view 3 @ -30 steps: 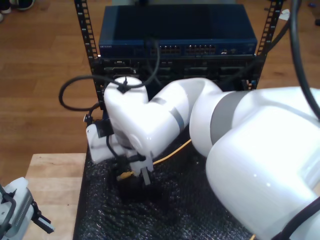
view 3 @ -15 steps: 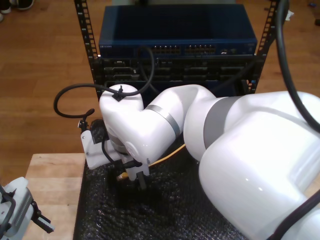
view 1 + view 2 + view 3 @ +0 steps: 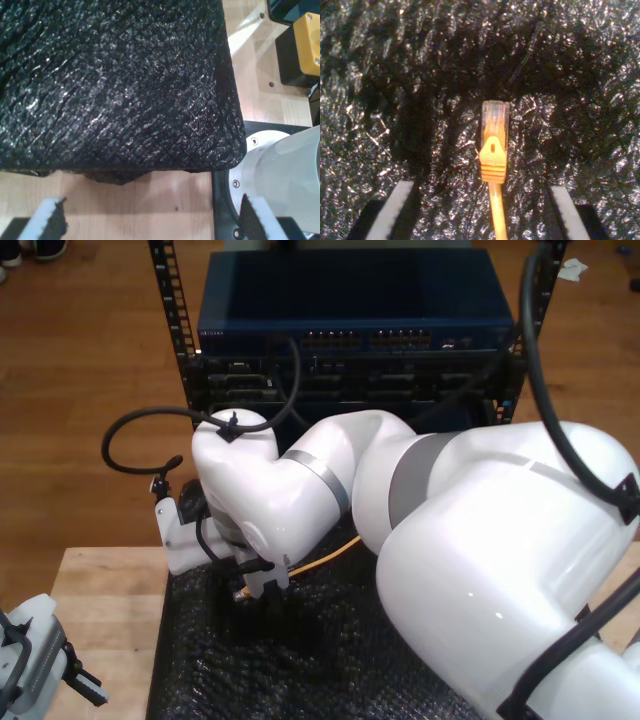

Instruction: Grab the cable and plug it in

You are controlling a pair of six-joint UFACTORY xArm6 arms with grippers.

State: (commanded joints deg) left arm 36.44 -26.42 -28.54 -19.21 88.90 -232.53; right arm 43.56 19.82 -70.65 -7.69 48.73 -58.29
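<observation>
Since a second ago, the big white arm (image 3: 420,530) has swung toward the exterior view's left, and its wrist now sits lower over the crinkled black foam mat (image 3: 330,660). Behind the mat stands the dark blue rack-mounted network switch (image 3: 355,305) with its row of ports, held in a black metal rack (image 3: 175,330). The mat lies on a pale wooden table (image 3: 100,590).

My second gripper (image 3: 481,212) hangs just above the mat with its two white-faced fingers (image 3: 395,207) spread wide apart, gripping nothing. Between them, resting on the mat, lies the thin yellow-orange network cable (image 3: 495,165); its small clear plastic plug (image 3: 495,120) points away from the gripper. In the exterior view the cable (image 3: 325,555) trails out from under the wrist toward that view's right.

My first gripper (image 3: 150,222) hovers over the bare table beside the mat's edge (image 3: 150,165), fingers spread and empty; it sits at the exterior view's lower left corner (image 3: 40,665).
</observation>
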